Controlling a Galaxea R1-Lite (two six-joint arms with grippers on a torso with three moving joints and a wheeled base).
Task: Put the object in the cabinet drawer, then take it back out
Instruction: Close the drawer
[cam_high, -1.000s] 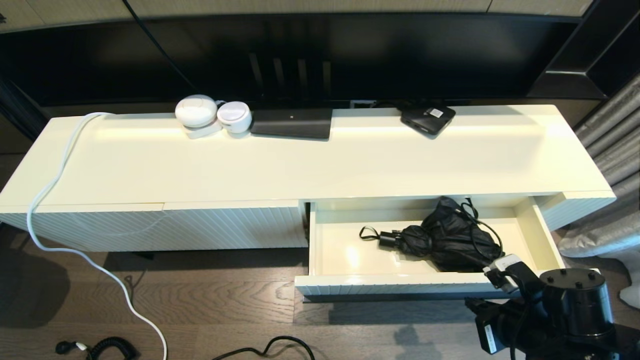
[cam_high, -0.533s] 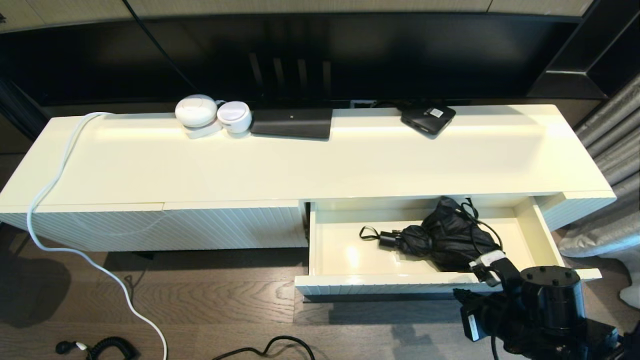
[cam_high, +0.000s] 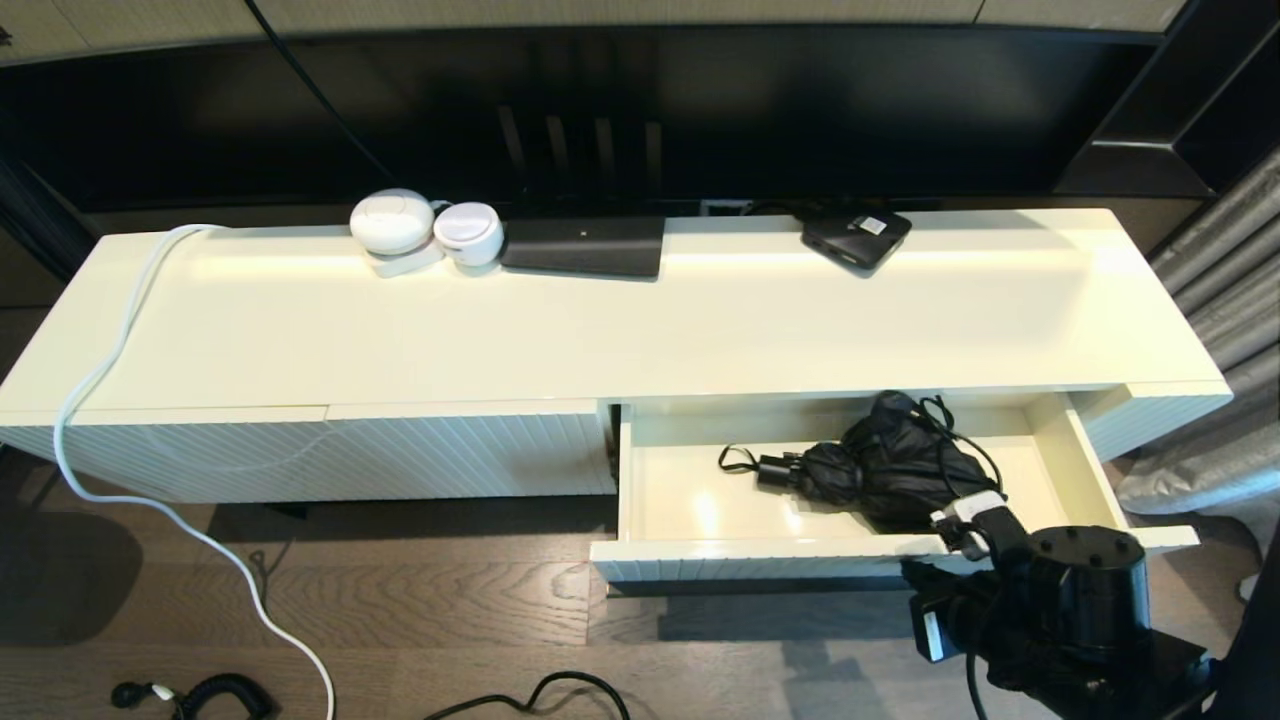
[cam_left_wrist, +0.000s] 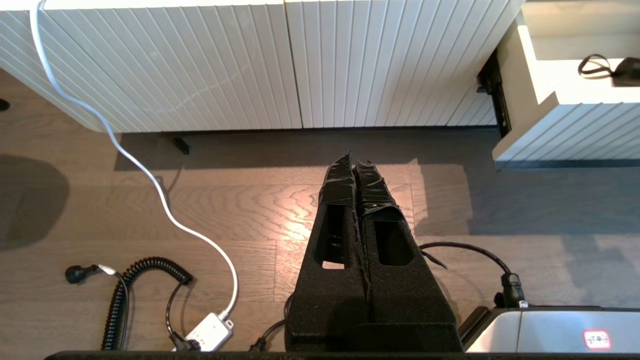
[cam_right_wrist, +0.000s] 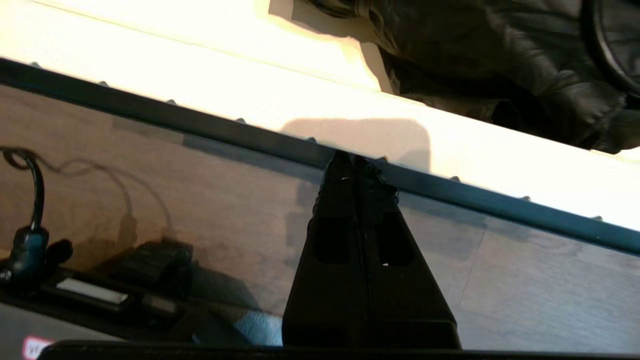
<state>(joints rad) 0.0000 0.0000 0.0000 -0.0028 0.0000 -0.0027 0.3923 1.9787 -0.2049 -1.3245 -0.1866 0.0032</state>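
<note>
The cabinet drawer (cam_high: 760, 560) stands pulled out at the right of the white cabinet (cam_high: 600, 330). The object, a black folded umbrella (cam_high: 880, 470), lies inside it on the cream floor. My right arm (cam_high: 1070, 600) is at the drawer's front right. In the right wrist view my right gripper (cam_right_wrist: 356, 162) is shut, its tips against the drawer's ribbed face, with the umbrella (cam_right_wrist: 500, 60) beyond the drawer front. My left gripper (cam_left_wrist: 354, 162) is shut and empty, hanging over the wooden floor before the ribbed panels, left of the drawer (cam_left_wrist: 565, 135).
A white cable (cam_high: 150, 490) runs off the cabinet top down across the floor. A coiled black cord (cam_high: 220, 690) and another black cable (cam_high: 540, 690) lie on the floor. White round devices (cam_high: 425, 230) and black boxes (cam_high: 585, 245) stand at the cabinet's back. Grey curtain (cam_high: 1220, 270) at right.
The drawer has slid a little back into the cabinet. My right arm has moved left and forward with its front. The umbrella rode along with the drawer.
</note>
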